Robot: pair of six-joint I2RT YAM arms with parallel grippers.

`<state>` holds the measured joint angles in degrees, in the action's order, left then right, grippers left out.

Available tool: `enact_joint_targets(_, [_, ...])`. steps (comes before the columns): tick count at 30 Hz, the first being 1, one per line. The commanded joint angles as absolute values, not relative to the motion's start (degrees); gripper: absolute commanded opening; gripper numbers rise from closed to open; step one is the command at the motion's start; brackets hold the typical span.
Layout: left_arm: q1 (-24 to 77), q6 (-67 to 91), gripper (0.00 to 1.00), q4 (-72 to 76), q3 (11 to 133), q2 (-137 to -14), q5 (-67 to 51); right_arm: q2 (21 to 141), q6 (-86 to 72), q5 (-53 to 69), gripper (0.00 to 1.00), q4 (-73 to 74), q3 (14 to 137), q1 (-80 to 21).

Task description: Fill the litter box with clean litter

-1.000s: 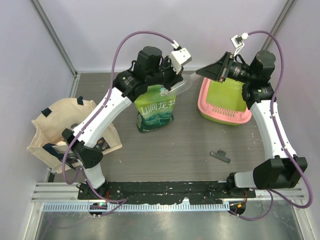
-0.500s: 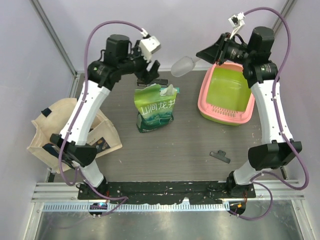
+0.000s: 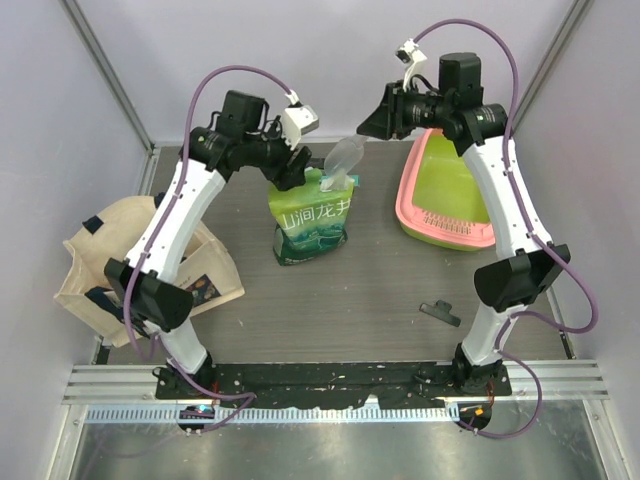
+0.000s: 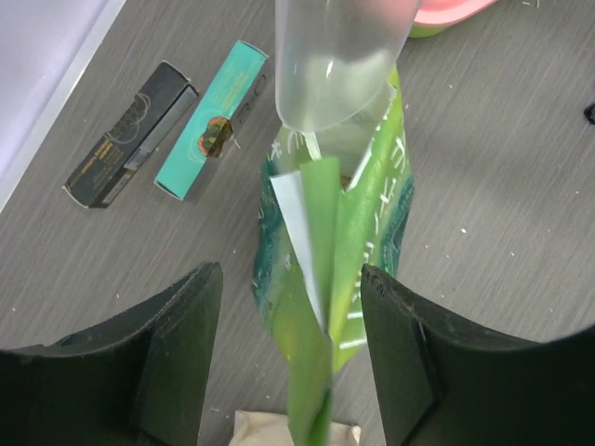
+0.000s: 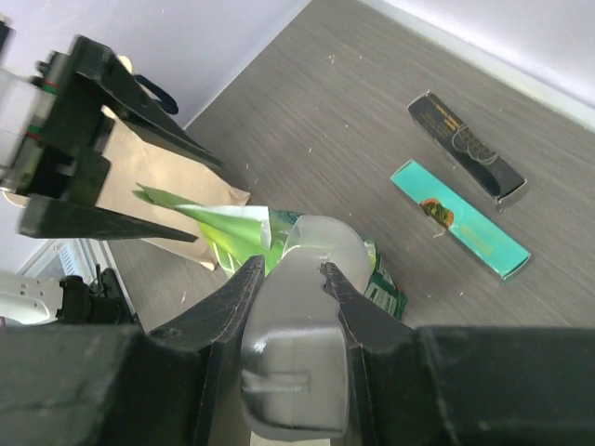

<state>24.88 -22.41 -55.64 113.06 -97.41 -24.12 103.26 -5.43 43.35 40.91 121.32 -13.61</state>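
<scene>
I work over a grey wood-grain table (image 3: 380, 290) closed in by pale lilac walls (image 3: 250, 40), with a metal rail (image 3: 330, 412) along the near edge where my arms are bolted. Well out to the left of my left hand (image 4: 290, 279) a beige tote (image 3: 110, 250) sags open, and I cannot make out what is in it. Right under that hand stands the green bag (image 3: 312, 225), upright with its torn top gaping. My left fingers (image 4: 177, 353) stand wide apart on either side of the top flap and grip nothing. Whether they brush the flap I cannot tell. My right hand (image 5: 293, 279) is closed on the handle of the clear scoop (image 4: 339, 65). The scoop's bowl tips down from that hand at the bag's mouth, just ahead of my left fingers. Whether there is litter in the bag or the scoop I cannot tell. The litter box (image 3: 445, 238) lies flat on the table behind my right hand, beneath that forearm. The bag stands between it and my left hand, and its green basin shows bare. Past the bag, beyond both hands, a black box (image 4: 130, 135) and a teal box (image 4: 209, 121) lie side by side on the table. A small black clip (image 3: 440, 312) lies near my right arm's base, well apart from both hands.
</scene>
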Motion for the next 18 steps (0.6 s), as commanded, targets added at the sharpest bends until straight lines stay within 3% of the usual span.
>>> enact_joint_targets(1, [25.0, -21.6, 0.62, -60.4, 120.5, -101.0, -25.6, 104.8, -3.1, 43.9, 0.01, 47.1, 130.8, -14.2])
enact_joint_targets(8, [25.0, -21.4, 0.42, -61.0, 116.8, -99.8, -29.4, 103.2, 6.7, 39.1, 0.01, 49.5, 128.4, -18.0])
enact_joint_targets(13, [25.0, -21.4, 0.33, -60.6, 115.6, -99.3, -30.1, 103.9, 13.1, 36.1, 0.01, 53.7, 129.9, -19.9])
enact_joint_targets(18, [25.0, -20.3, 0.13, -59.7, 115.1, -98.9, -31.7, 105.6, 18.3, 33.1, 0.01, 57.8, 132.7, -22.1])
